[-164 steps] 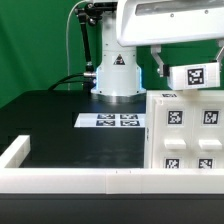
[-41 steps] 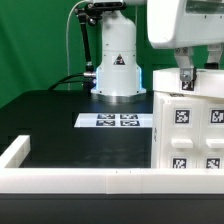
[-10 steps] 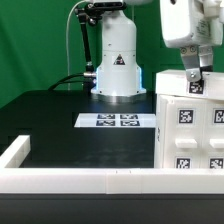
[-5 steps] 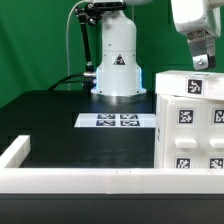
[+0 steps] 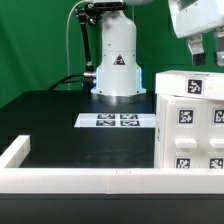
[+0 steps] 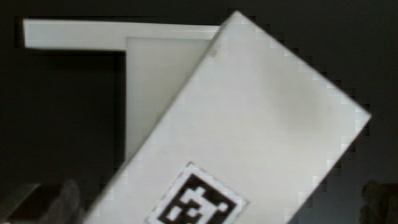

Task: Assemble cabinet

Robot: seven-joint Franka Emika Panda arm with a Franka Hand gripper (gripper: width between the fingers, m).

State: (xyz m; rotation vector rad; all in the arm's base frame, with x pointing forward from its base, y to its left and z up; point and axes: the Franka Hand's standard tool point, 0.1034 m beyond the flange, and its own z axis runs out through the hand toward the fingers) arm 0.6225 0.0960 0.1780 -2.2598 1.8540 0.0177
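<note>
The cabinet [image 5: 190, 125] is a large white box with black-and-white tags, standing at the exterior view's right on the black table. A white tagged panel [image 5: 192, 84] lies on its top. My gripper [image 5: 207, 54] hangs above the cabinet's top, apart from it, fingers spread and empty. In the wrist view my gripper [image 6: 210, 214] looks down on the white tagged panel [image 6: 240, 130]. One dark finger [image 6: 43, 204] shows at each lower corner, wide apart.
The marker board [image 5: 112, 121] lies flat on the table in front of the robot base [image 5: 117, 60]. A long white border rail [image 5: 75, 179] runs along the table's front, with a short arm at the exterior view's left [image 5: 14, 152].
My gripper has let go of the tagged panel on the cabinet's top and turned, moving a little sideways. The cabinet and panel stay in place.
</note>
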